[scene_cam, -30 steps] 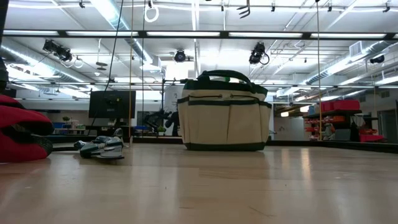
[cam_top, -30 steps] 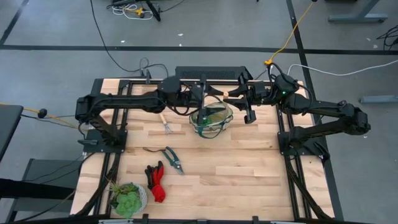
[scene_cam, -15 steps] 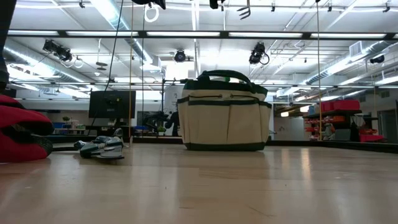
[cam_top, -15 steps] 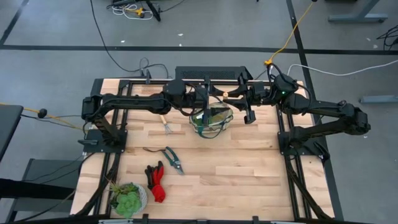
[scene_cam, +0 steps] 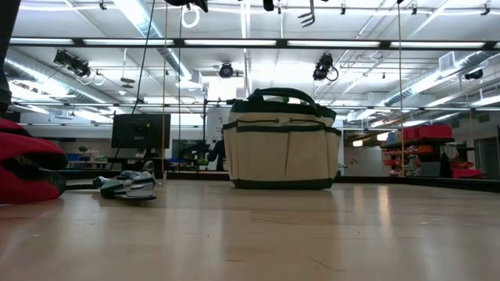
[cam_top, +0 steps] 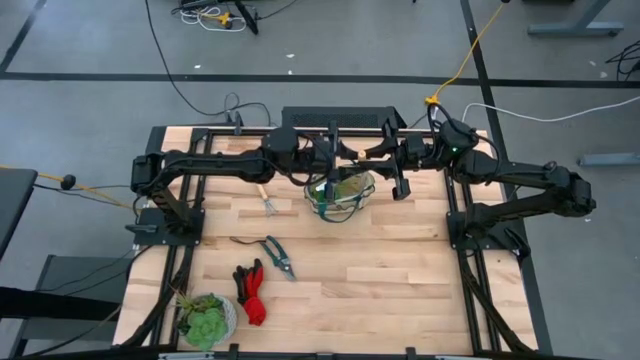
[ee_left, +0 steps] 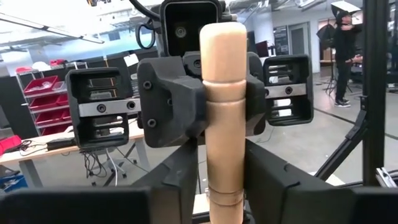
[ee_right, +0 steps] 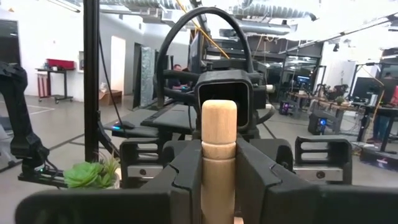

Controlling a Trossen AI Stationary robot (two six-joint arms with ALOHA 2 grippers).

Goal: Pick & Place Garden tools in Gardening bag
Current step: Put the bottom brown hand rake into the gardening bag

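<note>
Your left gripper has closed in on the wooden fork handle since a second ago; how tightly, you can't tell. Your right gripper, at three o'clock of it, clamps the same handle, steadying a handover above the bag. Shears and gloves wait at seven o'clock.
</note>
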